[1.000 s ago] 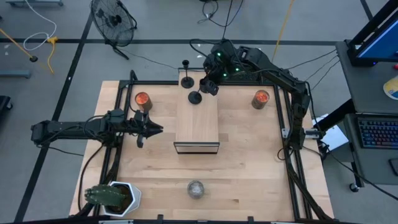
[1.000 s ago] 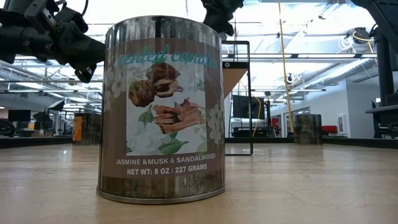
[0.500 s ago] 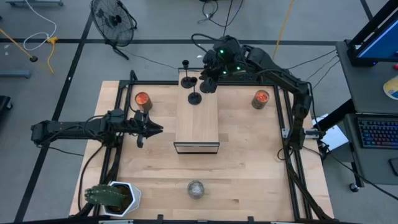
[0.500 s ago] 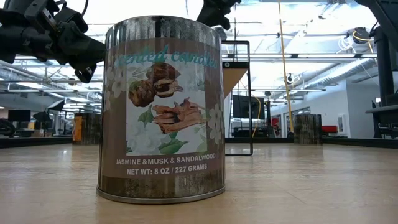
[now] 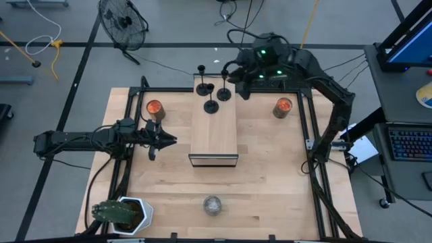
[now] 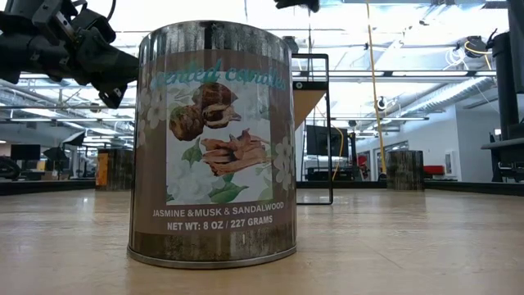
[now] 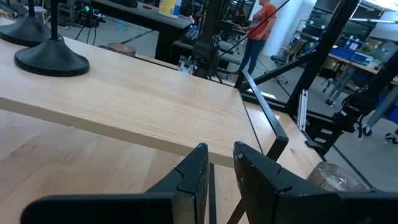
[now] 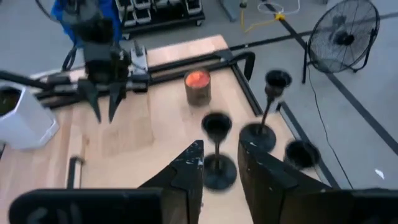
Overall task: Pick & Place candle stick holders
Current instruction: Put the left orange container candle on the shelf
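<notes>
Three black candle stick holders (image 5: 202, 88) (image 5: 211, 106) (image 5: 225, 93) stand upright on their disc bases at the far end of a light wooden box (image 5: 214, 131). In the right wrist view they are the middle holder (image 8: 217, 165), the holder with a tall stem (image 8: 266, 115) and a base (image 8: 301, 154). My right gripper (image 5: 241, 82) hangs high above and just right of them, open, fingers (image 8: 189, 171) slanting down with nothing between. My left gripper (image 5: 167, 140) waits level to the left of the box, its fingers (image 7: 193, 174) a little apart and empty.
Two brown jars with orange tops (image 5: 155, 108) (image 5: 283, 106) stand left and right of the box. A silvery candle tin (image 5: 212, 204) sits near the front edge and fills the low view (image 6: 214, 143). A white planter (image 5: 128, 212) is at the near left corner.
My right gripper has risen and drawn back toward the table's far right, away from the holders; in the low view it has climbed almost out of the picture. The third holder, covered by the gripper before, now stands free on the box.
</notes>
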`<state>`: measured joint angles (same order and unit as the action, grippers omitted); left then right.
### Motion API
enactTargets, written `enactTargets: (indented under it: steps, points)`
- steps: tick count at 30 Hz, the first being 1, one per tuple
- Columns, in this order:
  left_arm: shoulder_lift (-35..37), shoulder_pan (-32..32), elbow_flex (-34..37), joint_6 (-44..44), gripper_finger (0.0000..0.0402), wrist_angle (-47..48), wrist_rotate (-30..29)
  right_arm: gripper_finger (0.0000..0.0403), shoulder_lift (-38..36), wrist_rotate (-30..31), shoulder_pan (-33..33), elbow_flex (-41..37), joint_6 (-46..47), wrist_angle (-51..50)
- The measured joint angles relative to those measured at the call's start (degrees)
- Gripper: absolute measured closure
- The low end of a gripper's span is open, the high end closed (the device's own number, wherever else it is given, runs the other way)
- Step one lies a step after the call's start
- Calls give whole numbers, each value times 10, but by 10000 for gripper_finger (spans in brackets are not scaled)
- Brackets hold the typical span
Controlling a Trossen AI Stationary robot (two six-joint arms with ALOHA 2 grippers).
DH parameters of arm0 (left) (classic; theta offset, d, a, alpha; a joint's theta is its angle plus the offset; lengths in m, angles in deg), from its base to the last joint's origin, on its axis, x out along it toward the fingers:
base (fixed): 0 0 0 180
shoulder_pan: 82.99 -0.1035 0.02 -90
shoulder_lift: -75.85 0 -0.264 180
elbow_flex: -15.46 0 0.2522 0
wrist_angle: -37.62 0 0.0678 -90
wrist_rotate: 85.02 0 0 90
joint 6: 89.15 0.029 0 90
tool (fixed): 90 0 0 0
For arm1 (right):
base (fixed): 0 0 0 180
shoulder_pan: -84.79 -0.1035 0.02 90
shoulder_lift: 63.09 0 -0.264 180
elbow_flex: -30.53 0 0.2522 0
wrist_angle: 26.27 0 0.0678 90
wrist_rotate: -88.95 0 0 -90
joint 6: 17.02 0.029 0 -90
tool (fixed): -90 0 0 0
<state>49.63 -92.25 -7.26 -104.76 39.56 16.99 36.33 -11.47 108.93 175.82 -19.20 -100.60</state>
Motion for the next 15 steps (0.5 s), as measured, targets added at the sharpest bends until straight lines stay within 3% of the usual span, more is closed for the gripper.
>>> enactTargets:
  steps: [5, 11, 15]
  points:
    - [0, 0, 0, -34, 321, -1, 0, 333, -34, 3, 0, 0, -7, -78]
    - [0, 0, 0, -42, 321, -1, 0, 394, -66, 60, -11, 0, -7, -123]
    - [0, 0, 0, -44, 321, -1, 0, 395, -86, 61, -20, 0, 9, -134]
